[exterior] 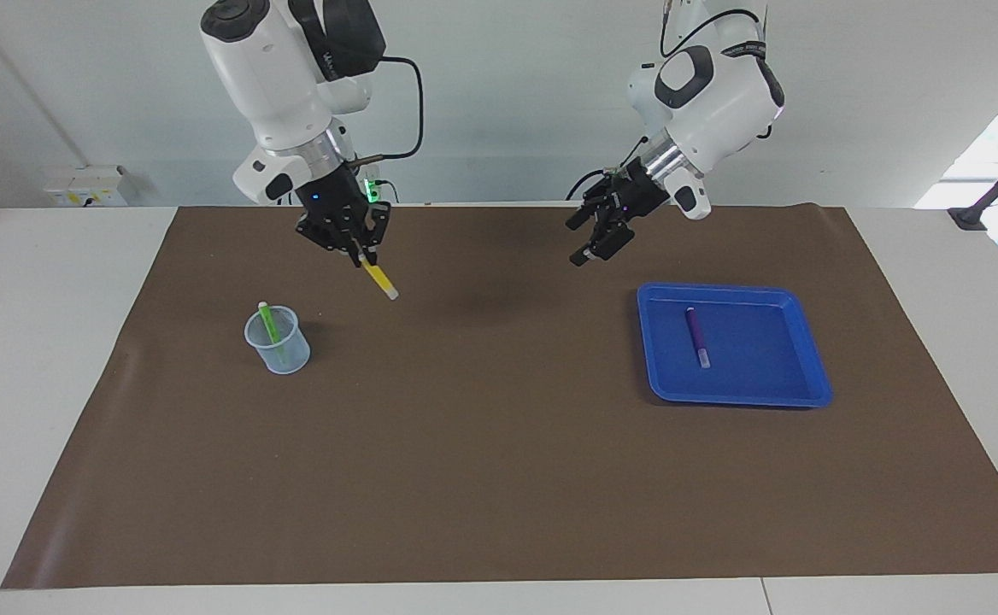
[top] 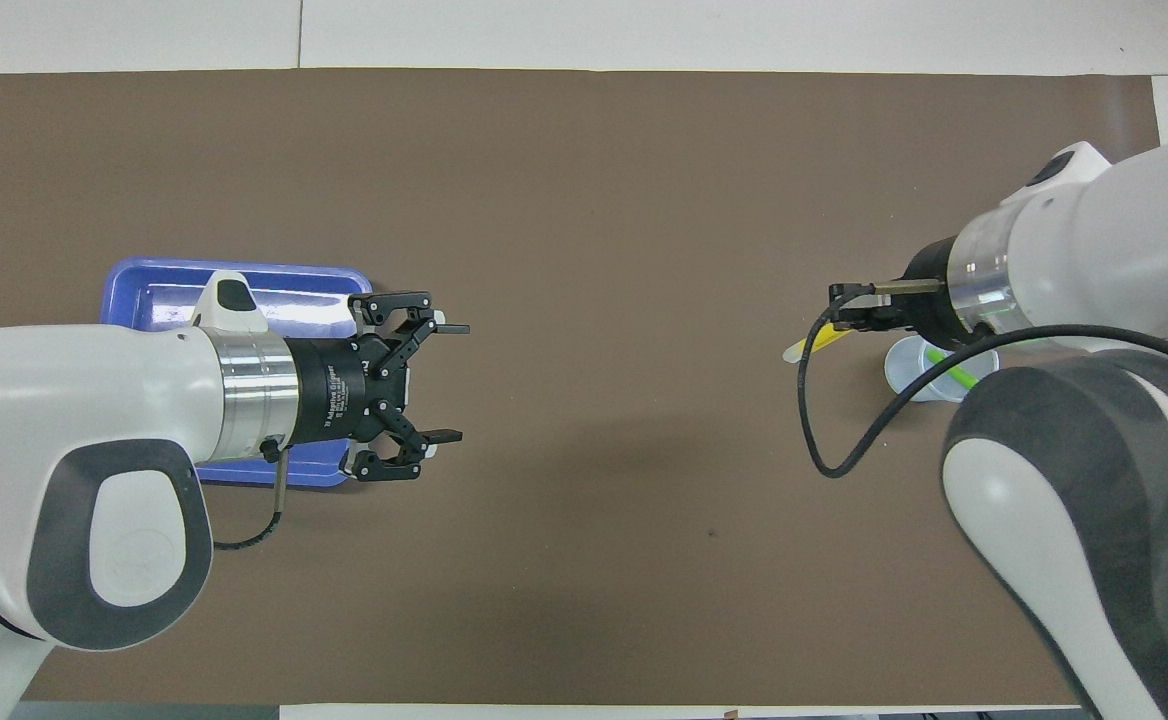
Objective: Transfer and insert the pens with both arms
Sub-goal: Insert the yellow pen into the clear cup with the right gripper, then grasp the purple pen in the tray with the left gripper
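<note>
My right gripper (exterior: 361,253) (top: 841,308) is shut on the yellow pen (exterior: 378,278) (top: 814,343). The pen slants down with its pale end lowest, above the mat beside a clear cup (exterior: 278,341) (top: 916,371). A green pen (exterior: 269,322) (top: 950,369) stands tilted in that cup. The purple pen (exterior: 697,336) lies in the blue tray (exterior: 764,363) (top: 139,290) toward the left arm's end; the left arm hides it in the overhead view. My left gripper (exterior: 581,242) (top: 452,382) hangs open and empty over the mat beside the tray.
A brown mat (exterior: 482,444) covers most of the white table (exterior: 38,342). A black cable (top: 824,430) loops down from the right wrist near the cup.
</note>
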